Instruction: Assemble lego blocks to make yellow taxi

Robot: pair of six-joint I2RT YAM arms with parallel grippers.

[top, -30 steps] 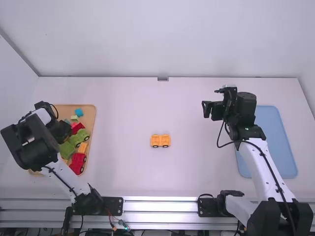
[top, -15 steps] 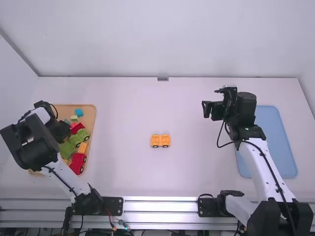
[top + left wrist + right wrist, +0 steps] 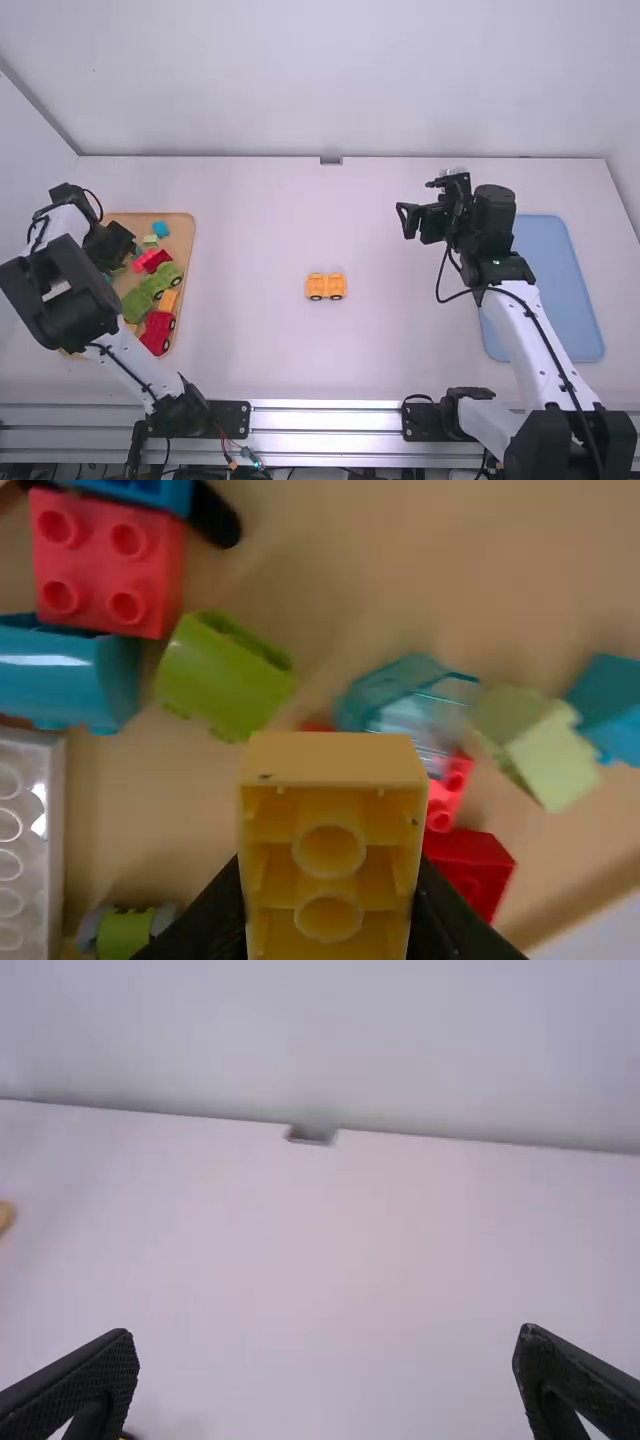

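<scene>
Over the back part of the wooden tray, my left gripper (image 3: 113, 247) is held up. In the left wrist view a yellow brick (image 3: 331, 755), hollow underside showing, is pinched by the left gripper (image 3: 332, 910). At mid-table stands a yellow wheeled piece (image 3: 326, 287), touched by neither arm. My right gripper (image 3: 407, 221) is above the table, right of and farther back than that piece. Its fingers are wide apart in the right wrist view, nothing between them at the right gripper (image 3: 325, 1375).
The wooden tray (image 3: 188, 222) at the left holds red, green, teal and blue blocks and wheeled pieces. Among them are a red brick (image 3: 108, 565) and a lime block (image 3: 222, 675). A blue tray (image 3: 560, 290) lies at the right, partly behind the right arm.
My left gripper has moved a little back and to the left over the wooden tray. The right arm has shifted slightly to the left. The yellow wheeled piece has stayed put.
</scene>
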